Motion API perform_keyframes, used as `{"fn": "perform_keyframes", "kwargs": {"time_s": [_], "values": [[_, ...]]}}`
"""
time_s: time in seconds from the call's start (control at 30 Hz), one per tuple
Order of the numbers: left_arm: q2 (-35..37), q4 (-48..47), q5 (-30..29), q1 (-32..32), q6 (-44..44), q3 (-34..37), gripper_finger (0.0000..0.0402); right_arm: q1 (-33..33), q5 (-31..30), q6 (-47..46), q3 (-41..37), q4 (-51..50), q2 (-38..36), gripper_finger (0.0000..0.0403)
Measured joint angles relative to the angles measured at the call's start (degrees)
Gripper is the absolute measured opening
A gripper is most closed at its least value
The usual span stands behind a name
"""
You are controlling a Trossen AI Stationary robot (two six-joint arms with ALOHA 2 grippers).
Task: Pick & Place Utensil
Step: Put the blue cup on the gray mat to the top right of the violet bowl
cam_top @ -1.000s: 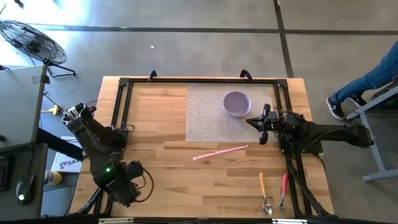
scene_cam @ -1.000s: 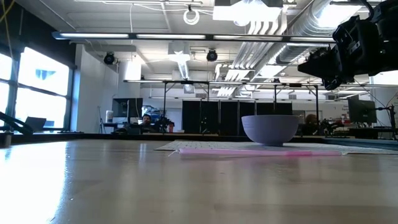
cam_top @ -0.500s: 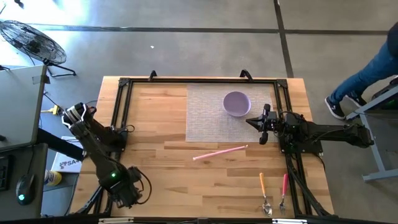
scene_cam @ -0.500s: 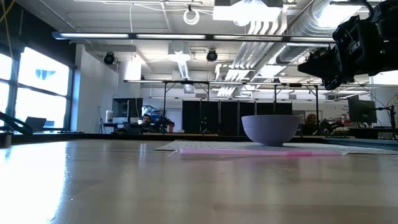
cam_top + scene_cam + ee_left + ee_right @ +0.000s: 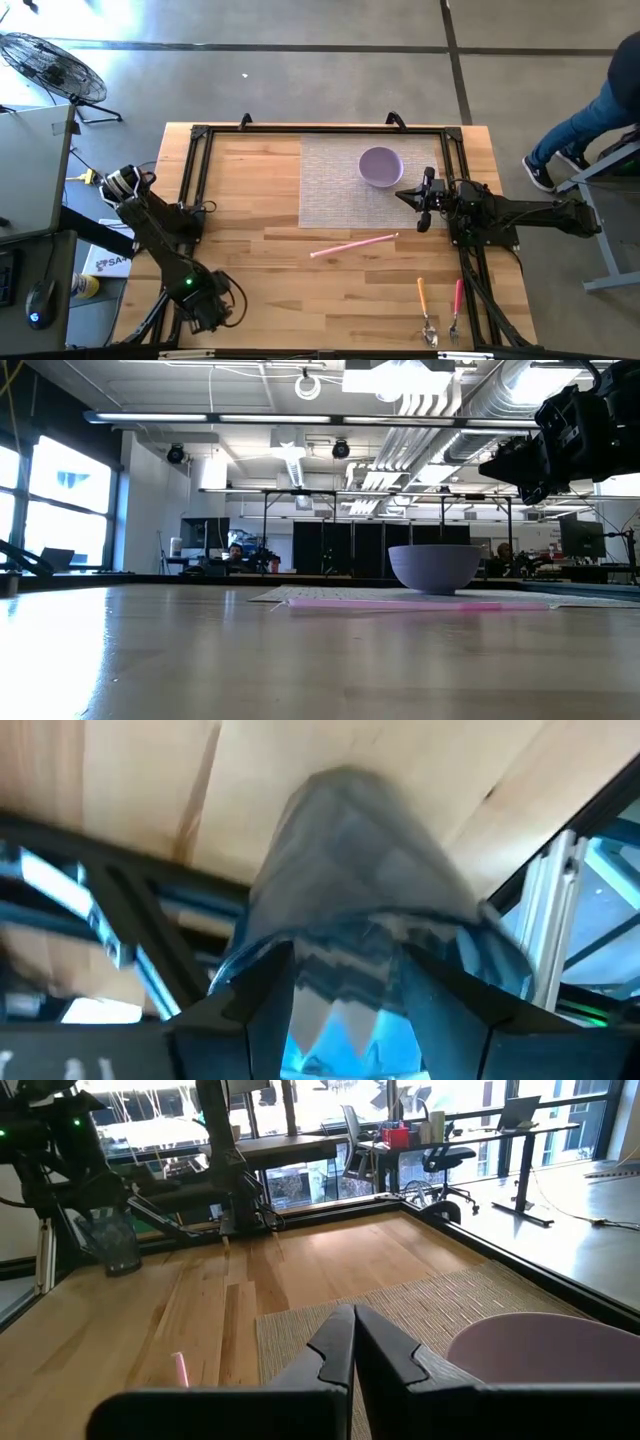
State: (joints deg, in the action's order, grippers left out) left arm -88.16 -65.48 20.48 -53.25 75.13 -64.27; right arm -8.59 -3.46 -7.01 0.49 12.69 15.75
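Observation:
A thin pink stick [image 5: 352, 245] lies flat on the wood, near the middle of the table; it also shows in the low view [image 5: 400, 604]. An orange-handled spoon [image 5: 424, 305] and a red-handled fork [image 5: 456, 305] lie at the near right. A dark mesh cup [image 5: 110, 1240] stands at the near left. My left gripper [image 5: 350, 1010] is open and points down over the cup [image 5: 350, 880], with both fingertips within the width of its mouth. My right gripper [image 5: 353, 1342] is shut and empty. It hovers above the mat beside the purple bowl [image 5: 381, 166]. My left gripper's fingers [image 5: 265, 1005] stand at the mouth of the mesh cup. The view is blurred, and I cannot tell whether they touch it.
The purple bowl [image 5: 435, 567] stands on a grey woven mat [image 5: 335, 190] at the far middle. A black frame [image 5: 190, 180] runs around the working area. A person's legs [image 5: 590, 125] are beyond the table's right edge. There is open wood between the stick and the cup.
My left gripper has gone a little toward the table's near edge and slightly right, above the cup. My right arm and the utensils have kept still.

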Motion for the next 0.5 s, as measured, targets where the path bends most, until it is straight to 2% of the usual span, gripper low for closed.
{"fn": "perform_keyframes", "kwargs": {"time_s": [0.5], "values": [[0.00,0.72,-14.34,1.46,-10.79,-0.07,0.0177,0.02,0.00,-0.01,-0.01,0.01,-0.01,0.0003]]}}
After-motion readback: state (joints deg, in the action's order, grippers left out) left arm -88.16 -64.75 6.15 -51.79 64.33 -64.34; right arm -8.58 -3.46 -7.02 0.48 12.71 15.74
